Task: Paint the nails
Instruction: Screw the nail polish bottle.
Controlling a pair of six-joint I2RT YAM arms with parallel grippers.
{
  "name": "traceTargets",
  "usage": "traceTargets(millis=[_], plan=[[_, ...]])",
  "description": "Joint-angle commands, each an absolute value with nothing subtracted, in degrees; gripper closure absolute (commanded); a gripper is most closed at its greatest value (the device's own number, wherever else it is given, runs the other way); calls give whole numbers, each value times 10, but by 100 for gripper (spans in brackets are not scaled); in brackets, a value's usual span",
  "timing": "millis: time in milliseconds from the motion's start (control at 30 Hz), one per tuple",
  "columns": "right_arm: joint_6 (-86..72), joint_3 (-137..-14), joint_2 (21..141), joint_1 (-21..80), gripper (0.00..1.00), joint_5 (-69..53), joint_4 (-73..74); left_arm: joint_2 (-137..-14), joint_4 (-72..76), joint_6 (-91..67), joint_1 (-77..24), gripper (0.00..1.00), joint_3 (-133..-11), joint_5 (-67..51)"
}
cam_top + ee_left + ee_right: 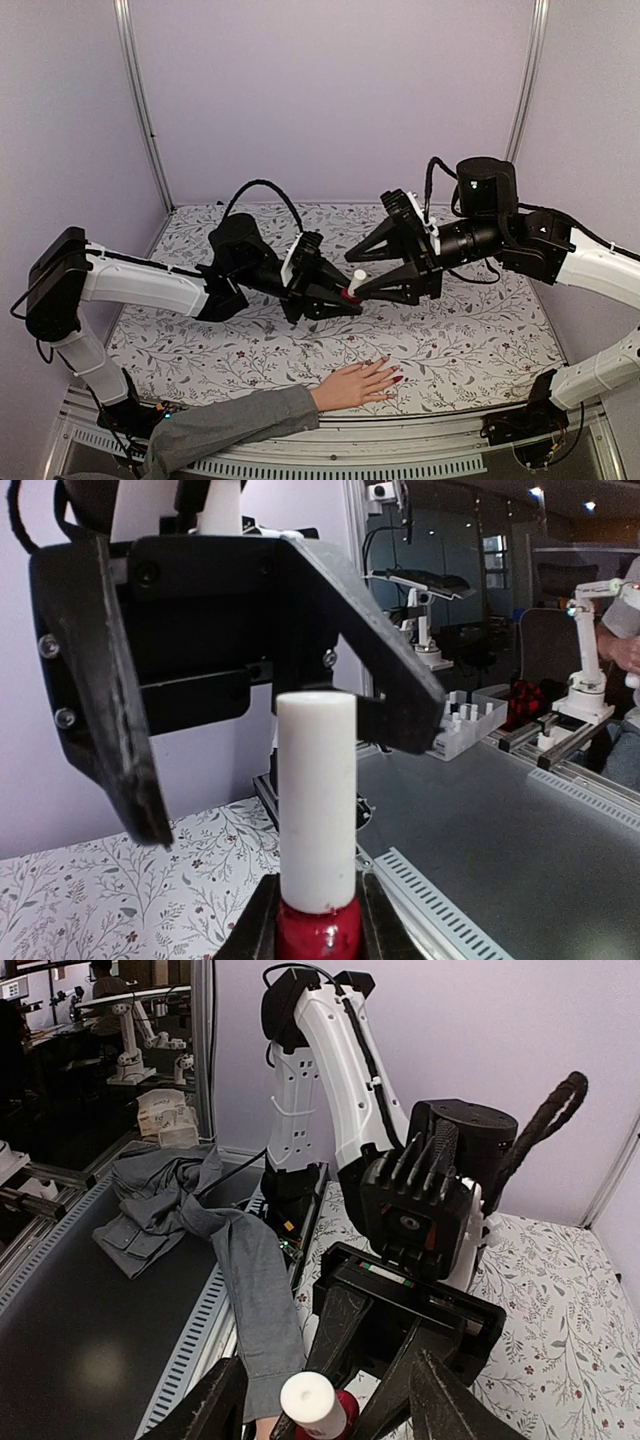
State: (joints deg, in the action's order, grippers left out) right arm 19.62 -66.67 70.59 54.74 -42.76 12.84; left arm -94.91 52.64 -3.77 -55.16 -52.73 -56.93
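I count two arms, one bottle with one cap, and one hand on the surface. The left gripper point(343, 298) is clamped on the small glossy red bottle point(318, 935), held above the middle of the white surface printed with grey leaf sprigs point(480, 340). The tall white cylindrical cap point(316, 795) stands upright on the bottle. The right gripper point(328, 1405) meets it from the right with its two black fingers point(215, 1410) spread apart on either side of the cap, and I see a gap on each side.

The pale flesh-coloured hand point(352, 386) lies flat at the near edge, slightly right of centre, with its fingers pointing right. Its grey fabric sleeve point(225, 425) trails off towards the near left corner. The nails point(397, 380) are tiny from above. I make out perhaps two or three dark red tips and cannot count all five with confidence.

Patterned cloth shows between the bottle and the hand, which are well apart. Lilac walls close the left, far and right edges, with one metal post point(143, 110) at each far corner.
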Motion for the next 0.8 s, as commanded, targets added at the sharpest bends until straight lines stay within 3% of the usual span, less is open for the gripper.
traceTargets(millis=[0, 233, 533, 767], plan=[[221, -689, 719, 548, 44, -474, 155, -958, 542, -62, -545, 100, -550, -622], [233, -695, 730, 557, 47, -471, 167, -963, 542, -66, -545, 100, -557, -627], [231, -694, 730, 557, 78, -463, 163, -963, 544, -65, -544, 100, -554, -617], [209, -700, 740, 558, 94, -424, 163, -946, 543, -54, -540, 100, -540, -557]])
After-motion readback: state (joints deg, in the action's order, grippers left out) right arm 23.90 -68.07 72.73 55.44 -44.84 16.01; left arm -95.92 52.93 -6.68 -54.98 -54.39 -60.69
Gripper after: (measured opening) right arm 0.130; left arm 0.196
